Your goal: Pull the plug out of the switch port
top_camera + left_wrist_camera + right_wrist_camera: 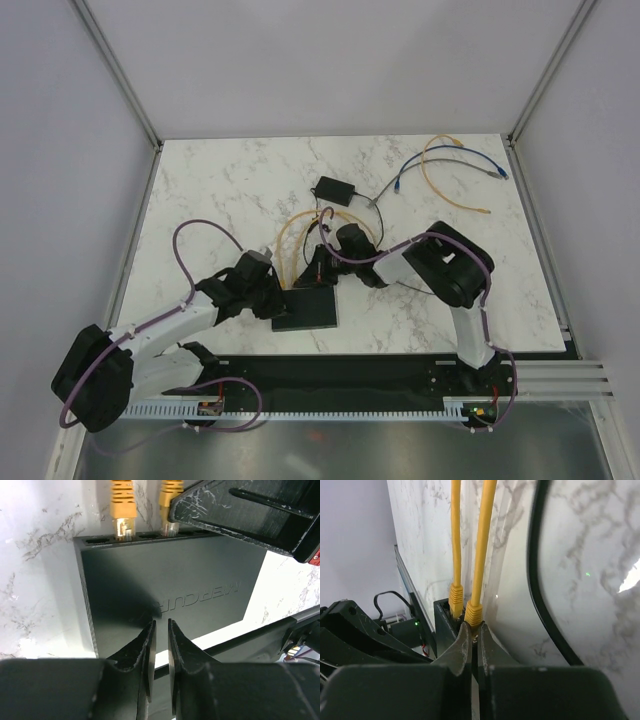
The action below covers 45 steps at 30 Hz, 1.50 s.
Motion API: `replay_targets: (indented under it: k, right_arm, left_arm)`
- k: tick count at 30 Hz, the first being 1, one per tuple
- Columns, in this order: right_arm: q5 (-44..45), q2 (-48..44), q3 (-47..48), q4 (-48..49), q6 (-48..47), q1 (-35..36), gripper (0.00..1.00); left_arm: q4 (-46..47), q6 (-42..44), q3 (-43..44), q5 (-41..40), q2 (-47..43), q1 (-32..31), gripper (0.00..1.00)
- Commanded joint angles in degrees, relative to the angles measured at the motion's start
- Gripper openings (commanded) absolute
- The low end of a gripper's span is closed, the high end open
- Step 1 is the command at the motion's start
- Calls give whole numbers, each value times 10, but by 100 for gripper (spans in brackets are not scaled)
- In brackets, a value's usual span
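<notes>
The switch [310, 308] is a flat black box lying near the table's front edge. In the left wrist view the switch [170, 580] has two yellow plugs in its far-edge sockets, one on the left [122, 527] and one on the right [171, 527]. My right gripper [474, 629] is shut on the right yellow plug [474, 614], just beside the other plug [456, 597]. It shows over the switch's far edge in the top view [322, 265]. My left gripper [160, 630] hovers over the switch's near part, fingers almost together with nothing between them; it shows in the top view [275, 300].
A smaller black box [335, 190] with thin black leads lies behind the switch. Yellow cables [290, 235] loop back from the plugs. Blue [450, 158] and orange [455, 195] cables lie at the far right. A black lead [540, 590] curves close to my right gripper.
</notes>
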Motion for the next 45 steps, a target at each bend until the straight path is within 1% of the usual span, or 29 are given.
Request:
replay_targets:
  k: [1, 4, 8, 9, 12, 13, 15, 16, 17, 21, 26, 28, 32, 33, 36, 41, 45]
  right_arm:
    - [78, -30, -54, 71, 78, 12, 0]
    - [126, -64, -81, 57, 66, 21, 0]
    - [141, -73, -70, 38, 28, 22, 0]
    - [146, -75, -63, 34, -6, 23, 0]
    - [169, -69, -2, -62, -74, 25, 0]
    - [175, -69, 12, -106, -111, 25, 0]
    - [192, -71, 47, -141, -146, 25, 0]
    - [200, -72, 58, -180, -179, 25, 0]
    - [209, -73, 76, -194, -192, 25, 0]
    - [229, -88, 91, -236, -220, 24, 0]
    - [198, -127, 79, -248, -227, 24, 0]
    - [176, -158, 79, -267, -237, 24, 0]
    - [136, -220, 93, -316, -289, 25, 0]
    - [134, -232, 95, -349, -315, 25, 0]
    - [120, -283, 102, -389, -361, 25, 0]
    - [73, -375, 120, -417, -406, 26, 0]
    - [69, -431, 148, -437, -428, 24, 0]
  left_arm:
    - [-15, -4, -5, -18, -5, 2, 23]
    - [-13, -1, -3, -21, -12, 2, 23]
    - [-14, 2, 5, -18, 6, 2, 23]
    - [-12, 3, 7, -16, 10, 2, 23]
    - [-13, 5, 4, -13, 14, 2, 23]
    - [-13, 5, 4, -12, 14, 2, 23]
    - [-13, 6, -1, -13, 6, 2, 23]
    - [-13, 7, -2, -12, 4, 2, 23]
    - [-13, 7, -3, -12, 1, 2, 23]
    - [-13, 8, -6, -11, -7, 2, 23]
    - [-13, 8, -10, -9, -19, 2, 23]
    - [-13, 11, -11, -9, -28, 2, 23]
    - [-12, 11, -17, -10, -40, 2, 23]
    - [-14, 10, -18, -10, -42, 2, 23]
    - [-13, 8, -24, -8, -46, 2, 23]
    - [-12, 7, -27, -9, -53, 2, 23]
    - [-12, 8, -25, -6, -53, 2, 23]
